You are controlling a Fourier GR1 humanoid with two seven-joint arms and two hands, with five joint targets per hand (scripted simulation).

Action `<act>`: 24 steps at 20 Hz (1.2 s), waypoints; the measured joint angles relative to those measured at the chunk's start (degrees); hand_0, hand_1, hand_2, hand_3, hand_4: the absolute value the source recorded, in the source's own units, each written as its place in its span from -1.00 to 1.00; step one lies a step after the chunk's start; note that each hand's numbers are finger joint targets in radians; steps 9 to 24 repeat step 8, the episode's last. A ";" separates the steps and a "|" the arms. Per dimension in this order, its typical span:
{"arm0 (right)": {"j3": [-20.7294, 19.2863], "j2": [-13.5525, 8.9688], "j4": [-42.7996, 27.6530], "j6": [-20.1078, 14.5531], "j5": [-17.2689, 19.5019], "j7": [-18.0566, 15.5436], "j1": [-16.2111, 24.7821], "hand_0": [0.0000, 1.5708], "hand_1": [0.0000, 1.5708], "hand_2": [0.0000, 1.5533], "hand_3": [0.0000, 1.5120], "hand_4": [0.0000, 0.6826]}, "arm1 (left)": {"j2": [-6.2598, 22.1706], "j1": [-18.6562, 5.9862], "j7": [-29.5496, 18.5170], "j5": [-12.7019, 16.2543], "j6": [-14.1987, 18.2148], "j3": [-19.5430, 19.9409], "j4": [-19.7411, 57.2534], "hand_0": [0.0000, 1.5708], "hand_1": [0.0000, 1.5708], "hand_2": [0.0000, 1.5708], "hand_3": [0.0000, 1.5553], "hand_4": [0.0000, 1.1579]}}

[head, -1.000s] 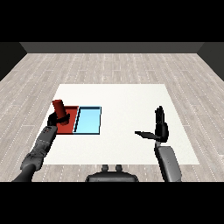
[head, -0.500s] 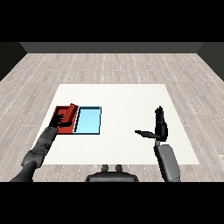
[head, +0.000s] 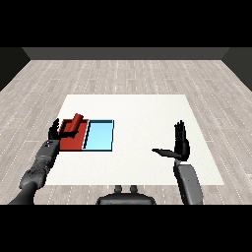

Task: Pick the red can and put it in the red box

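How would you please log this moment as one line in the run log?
red can: tilted in red tray | left hand: open beside can | right hand: open, idle | light blue tray: holds nothing

can [head: 74, 124] lies tilted in the tray [head: 71, 142] nearest the table's [head: 147, 108] left edge; second tray [head: 98, 136] adjoins it rightward.

Head view looks down across white table [head: 138, 106].
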 measured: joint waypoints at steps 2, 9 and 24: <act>0.08 0.28 -0.21 0.34 -0.52 -0.06 0.08 -1.00 -1.00 -1.00 -1.00 -1.00 | -0.71 -0.11 -5.80 3.34 -0.81 3.21 -3.88 -1.00 -1.00 -1.00 -1.00 -1.00; 1.35 0.17 -0.56 4.75 -3.53 -0.18 0.30 -1.00 -1.00 -1.00 -1.00 -1.00 | -8.86 -0.07 -19.18 11.70 -10.18 8.51 -15.91 -1.00 -1.00 -1.00 -1.00 -1.00; 1.35 0.17 -0.56 4.75 -3.53 -0.18 0.30 -1.00 -1.00 -1.00 -1.00 -1.00 | -8.86 -0.07 -19.18 11.70 -10.18 8.51 -15.91 -1.00 -1.00 -1.00 -1.00 -1.00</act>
